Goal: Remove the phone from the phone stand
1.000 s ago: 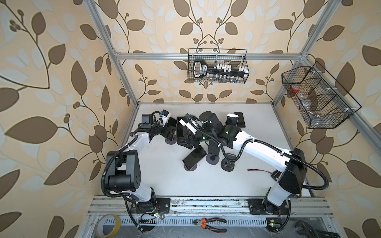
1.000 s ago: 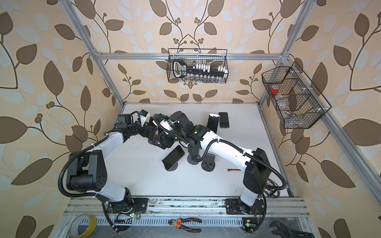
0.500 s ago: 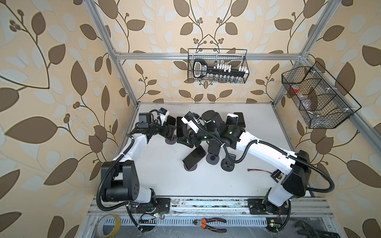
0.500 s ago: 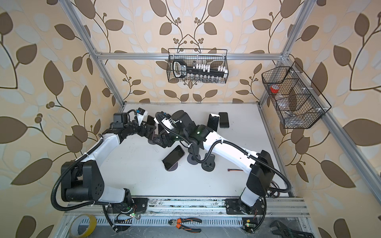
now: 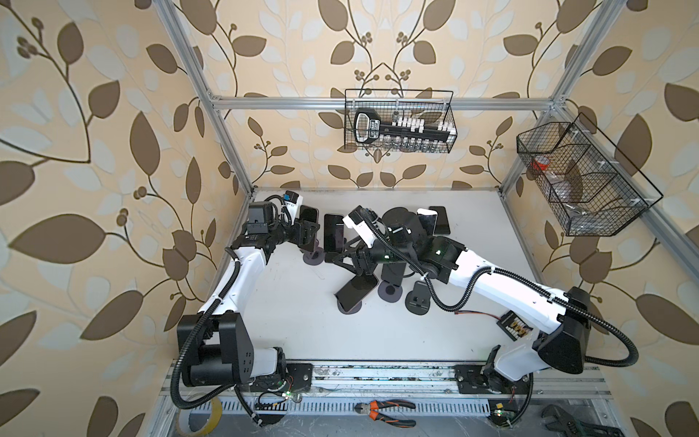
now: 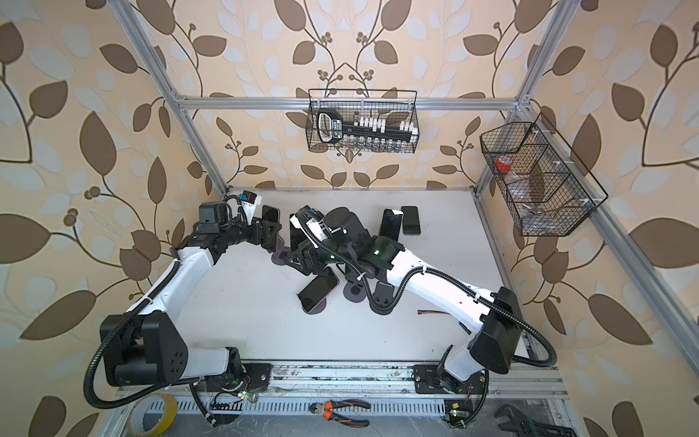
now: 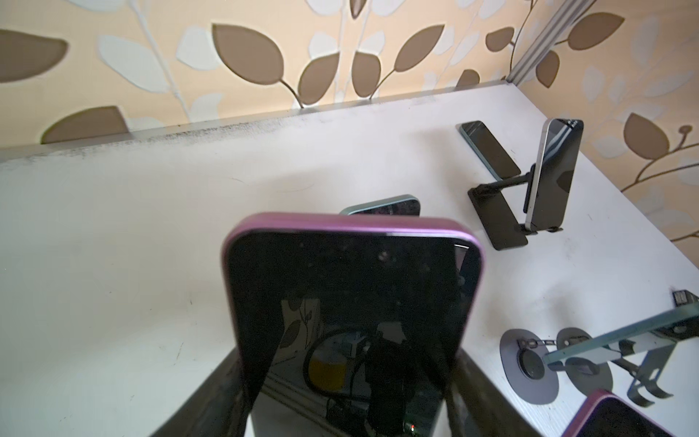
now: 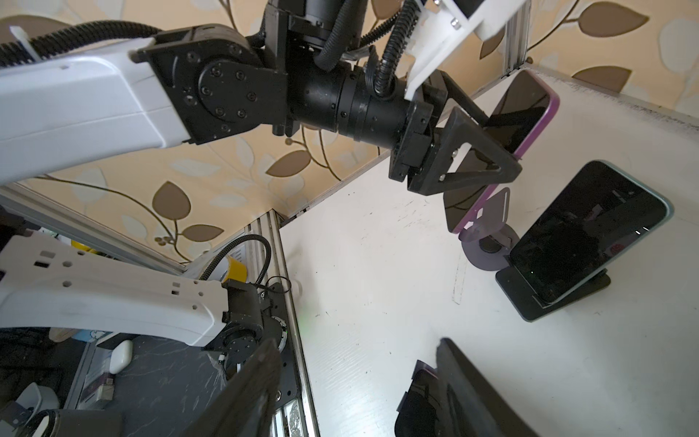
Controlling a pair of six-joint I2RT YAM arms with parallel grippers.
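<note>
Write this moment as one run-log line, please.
left gripper: shut on purple phone | purple phone: lower end at round stand | right gripper: open, empty

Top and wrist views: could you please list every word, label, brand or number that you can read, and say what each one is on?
Label on the black tool holder in the wire basket on the back wall: white lettering, too blurred to read.
Screen of the purple phone: dark, only reflections, no text.
Nothing else in any view can be read.
</note>
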